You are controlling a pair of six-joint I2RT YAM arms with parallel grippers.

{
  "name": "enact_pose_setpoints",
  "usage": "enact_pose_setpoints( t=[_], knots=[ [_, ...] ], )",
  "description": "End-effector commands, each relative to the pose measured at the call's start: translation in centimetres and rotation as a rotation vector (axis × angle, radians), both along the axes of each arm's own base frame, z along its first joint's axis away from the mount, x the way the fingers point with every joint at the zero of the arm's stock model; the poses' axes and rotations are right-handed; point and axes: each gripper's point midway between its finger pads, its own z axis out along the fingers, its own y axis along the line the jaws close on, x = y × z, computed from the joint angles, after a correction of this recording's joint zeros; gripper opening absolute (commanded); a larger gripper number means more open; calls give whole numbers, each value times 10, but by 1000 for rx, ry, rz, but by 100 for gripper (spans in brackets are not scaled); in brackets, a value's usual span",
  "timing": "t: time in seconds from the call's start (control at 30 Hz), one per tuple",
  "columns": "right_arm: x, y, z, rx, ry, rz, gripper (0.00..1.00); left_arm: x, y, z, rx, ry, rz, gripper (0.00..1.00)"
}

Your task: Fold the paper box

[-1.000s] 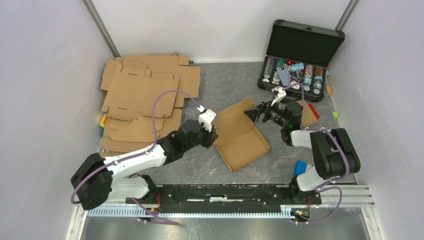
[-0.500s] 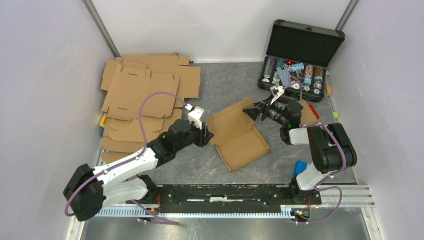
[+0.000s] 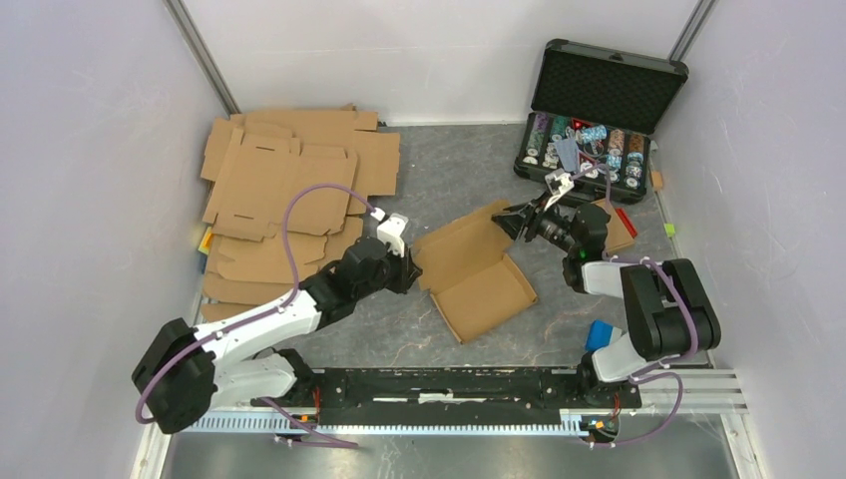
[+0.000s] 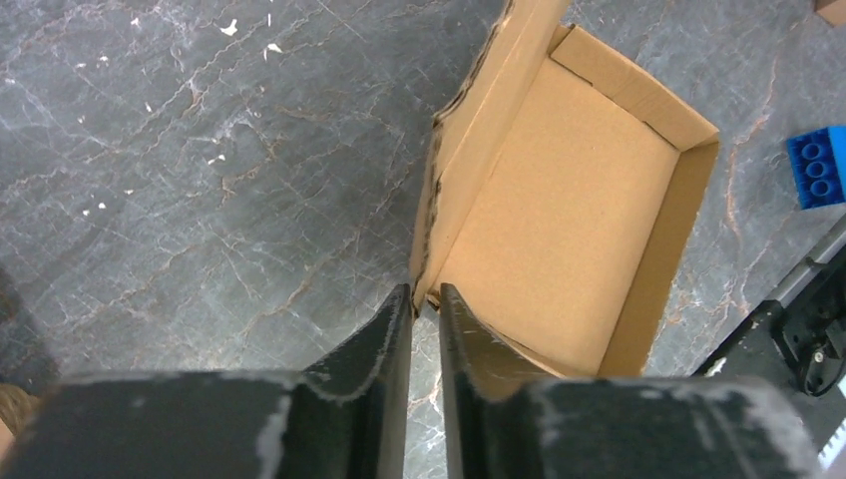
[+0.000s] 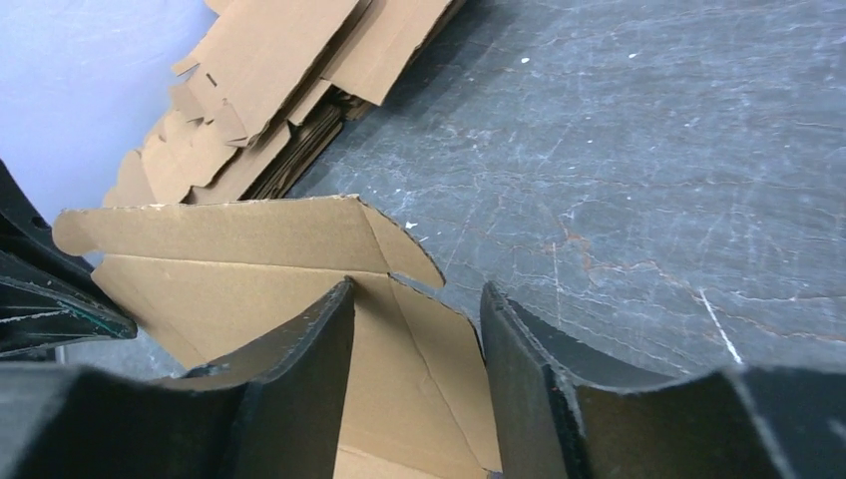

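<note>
The paper box [image 3: 474, 269] is plain brown, darker and ragged along the cut edge at the left gripper's [image 4: 424, 291] jaws. That gripper and the right gripper [image 5: 417, 289] are black, scuffed pale grey. The table [image 4: 200, 150] beneath the jaws is dark grey, marble-veined and flecked white. Beyond the box from the left jaws lies 1 blue studded brick [image 4: 820, 168]. Past the right jaws, flat blanks [image 5: 279, 90] are the same brown, against a pale lilac wall [image 5: 80, 80].

No text can be read: the paper box [image 3: 479, 274] and far-left cardboard blanks [image 3: 289, 185] are plain brown, and the poker chips [image 3: 589, 148] in the far-right black case [image 3: 609, 90] are too small.
</note>
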Motion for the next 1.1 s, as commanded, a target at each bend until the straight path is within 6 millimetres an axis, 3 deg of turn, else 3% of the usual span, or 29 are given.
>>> enact_pose_setpoints(
  t=[0.0, 0.1, 0.3, 0.43, 0.7, 0.97, 1.07],
  knots=[
    [0, -11, 8, -47, -53, -60, 51, 14, -17, 26, -64, -34, -4, 19],
    [-3, -16, 7, -64, -49, -90, 47, 18, -21, 25, -49, -27, -9, 17],
    [-11, -23, 8, -68, -33, -143, 29, 27, -26, 25, -21, -27, 0, 9],
    [-14, -35, -3, -105, 30, -245, 12, 38, -25, 29, 24, -40, 20, 3],
    [-24, -40, -11, -243, 98, -420, 16, 63, -28, 30, 74, -44, 86, 2],
    [-47, -34, -16, -206, 65, -445, 5, 76, -40, 32, 6, -41, 126, 2],
    [-47, -31, -10, -168, 55, -455, 3, 81, -42, 35, -2, -40, 150, 2]
  ],
)
